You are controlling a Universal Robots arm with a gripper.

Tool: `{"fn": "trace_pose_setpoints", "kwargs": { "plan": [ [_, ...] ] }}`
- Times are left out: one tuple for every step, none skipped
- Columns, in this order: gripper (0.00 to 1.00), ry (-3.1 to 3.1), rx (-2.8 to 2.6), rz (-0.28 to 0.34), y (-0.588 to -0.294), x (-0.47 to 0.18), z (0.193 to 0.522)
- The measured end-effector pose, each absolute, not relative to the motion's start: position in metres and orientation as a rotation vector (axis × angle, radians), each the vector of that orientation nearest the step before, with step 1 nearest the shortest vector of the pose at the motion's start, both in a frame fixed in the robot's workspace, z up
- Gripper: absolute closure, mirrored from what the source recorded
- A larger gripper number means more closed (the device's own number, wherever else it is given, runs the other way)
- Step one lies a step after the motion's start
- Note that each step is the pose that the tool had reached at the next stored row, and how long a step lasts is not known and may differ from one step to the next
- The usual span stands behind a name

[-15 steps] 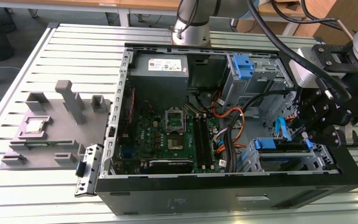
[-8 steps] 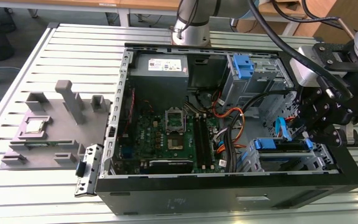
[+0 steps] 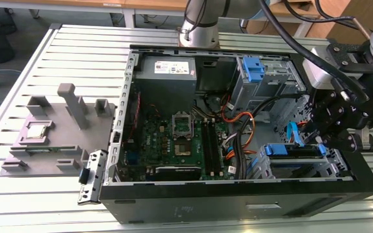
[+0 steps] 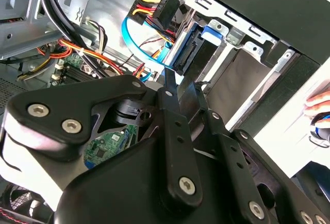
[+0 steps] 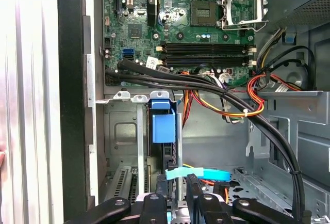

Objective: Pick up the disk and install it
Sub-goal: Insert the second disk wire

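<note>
The disk [image 3: 293, 150] stands on edge in the drive bay of the open computer case [image 3: 238, 201], at the exterior view's right. Its blue carrier [image 5: 164, 123] sits between the bay's metal rails in the first wrist view. The carrier [image 4: 209, 30] lies just past the fingertips in the second wrist view. My gripper [image 3: 326, 141] hangs directly over that bay. Its black fingers [image 5: 161, 203] stand close together on either side of the disk's near edge, and the gripper [image 5: 177, 195] is partly open. A blue flat cable [image 5: 206, 174] crosses right beside the fingers.
Thick black cables [image 5: 268, 131] and orange-yellow wires [image 5: 247, 105] run beside the bay. The motherboard [image 3: 180, 141] fills the case's middle. A second blue carrier [image 3: 254, 68] sits in the far bay. A grey fixture [image 3: 50, 131] stands on the table left of the case. A person's hand [image 4: 319, 102] shows beyond the case wall.
</note>
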State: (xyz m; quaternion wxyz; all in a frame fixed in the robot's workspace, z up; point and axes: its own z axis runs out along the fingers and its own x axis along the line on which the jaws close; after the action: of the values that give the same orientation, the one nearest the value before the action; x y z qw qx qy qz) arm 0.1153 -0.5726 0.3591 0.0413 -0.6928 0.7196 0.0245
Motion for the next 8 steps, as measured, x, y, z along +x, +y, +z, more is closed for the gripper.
{"fn": "trace_pose_setpoints", "kwargs": {
  "plan": [
    [0.71,2.203,-2.121,0.075,-0.5726,0.1153,0.3591],
    [0.71,2.203,-2.121,0.075,-0.5726,0.1153,0.3592],
    [0.71,2.203,-2.121,0.075,-0.5726,0.1153,0.3595],
    [0.71,2.203,-2.121,0.075,-0.5726,0.1153,0.3597],
    [0.71,2.203,-2.121,0.075,-0.5726,0.1153,0.3600],
    [0.71,2.203,-2.121,0.075,-0.5726,0.1153,0.3602],
    [0.71,2.203,-2.121,0.075,-0.5726,0.1153,0.3603],
    [0.71,2.203,-2.121,0.075,-0.5726,0.1153,0.3605]
  ]
}}
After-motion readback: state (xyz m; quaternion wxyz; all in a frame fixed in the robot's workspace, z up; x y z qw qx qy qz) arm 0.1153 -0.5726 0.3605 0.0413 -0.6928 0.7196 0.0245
